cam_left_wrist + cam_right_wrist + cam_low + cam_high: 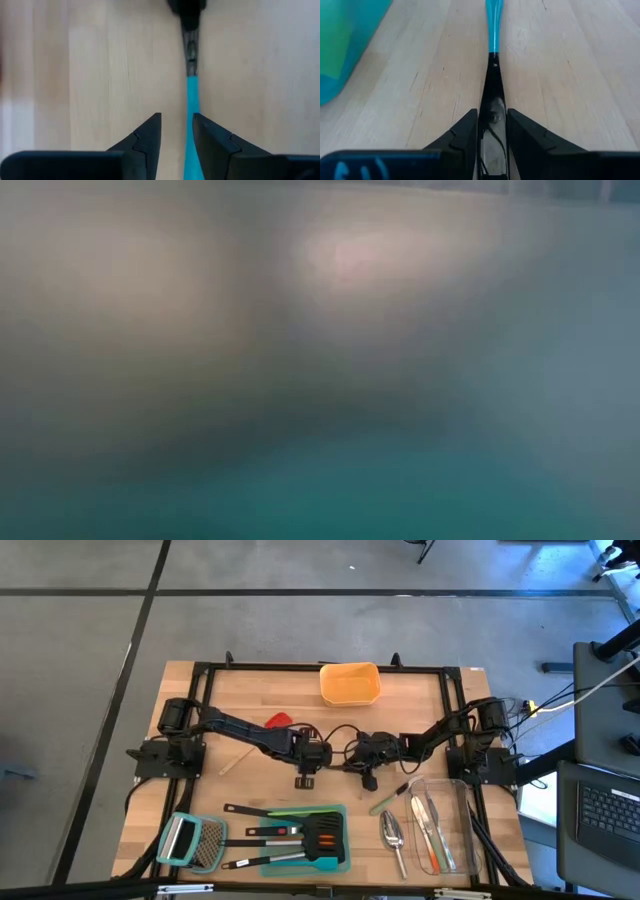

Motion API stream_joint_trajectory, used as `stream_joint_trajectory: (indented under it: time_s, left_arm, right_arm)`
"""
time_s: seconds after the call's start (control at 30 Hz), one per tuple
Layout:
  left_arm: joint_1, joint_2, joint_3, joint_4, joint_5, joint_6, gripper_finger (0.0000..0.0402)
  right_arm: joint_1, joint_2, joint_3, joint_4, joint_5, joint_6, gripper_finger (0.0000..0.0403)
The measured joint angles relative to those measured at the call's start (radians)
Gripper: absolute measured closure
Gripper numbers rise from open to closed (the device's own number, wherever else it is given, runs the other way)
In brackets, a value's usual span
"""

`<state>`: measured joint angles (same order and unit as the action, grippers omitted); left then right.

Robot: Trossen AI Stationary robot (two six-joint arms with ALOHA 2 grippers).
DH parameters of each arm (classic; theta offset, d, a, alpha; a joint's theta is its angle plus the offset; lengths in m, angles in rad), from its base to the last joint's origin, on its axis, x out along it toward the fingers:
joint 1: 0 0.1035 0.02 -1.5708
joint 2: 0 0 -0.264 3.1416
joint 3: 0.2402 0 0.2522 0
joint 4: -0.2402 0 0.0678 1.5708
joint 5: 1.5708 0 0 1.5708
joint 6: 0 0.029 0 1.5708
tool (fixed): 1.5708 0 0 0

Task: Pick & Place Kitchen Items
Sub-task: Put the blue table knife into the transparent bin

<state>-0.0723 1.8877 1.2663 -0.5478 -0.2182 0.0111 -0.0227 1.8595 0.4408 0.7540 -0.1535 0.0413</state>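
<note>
Table (pixel 250 775): pale wood, matt, fine straight grain. Spatula (pixel 493 75) in my right claw (pixel 492 131): glossy black plastic handle end, smooth teal silicone beyond. My fingers (pixel 145 142): matt black plastic. Scoop (pixel 393 833): shiny metal. Bin (pixel 462 802): clear plastic. Tub (pixel 350 684): smooth orange plastic.

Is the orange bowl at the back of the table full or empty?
Empty. From above, the orange bowl shows only its bare orange inside, with nothing lying in it. It sits upright on the wooden table.
</note>
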Motion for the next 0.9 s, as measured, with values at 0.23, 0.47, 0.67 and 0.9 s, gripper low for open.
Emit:
stream_joint_trajectory:
  time_s: [0.23,0.47,0.67,0.9]
  left_arm:
    - [-0.012,-0.01,0.0,-0.004,0.055,0.013,0.0293]
    - [-0.036,-0.008,0.0,0.002,0.003,0.056,0.029]
    - [-0.039,-0.001,0.0,0.048,-0.018,0.084,0.029]
    - [-0.043,0.082,0.001,0.137,0.003,0.166,0.0289]
  right_arm:
    - [-0.016,0.0,0.0,0.0,-0.042,0.062,0.0295]
    - [-0.03,0.0,0.001,-0.001,-0.07,0.102,0.0295]
    - [-0.041,0.0,0.001,-0.001,-0.116,0.134,0.0295]
    - [-0.045,0.0,0.001,-0.001,-0.119,0.142,0.0295]
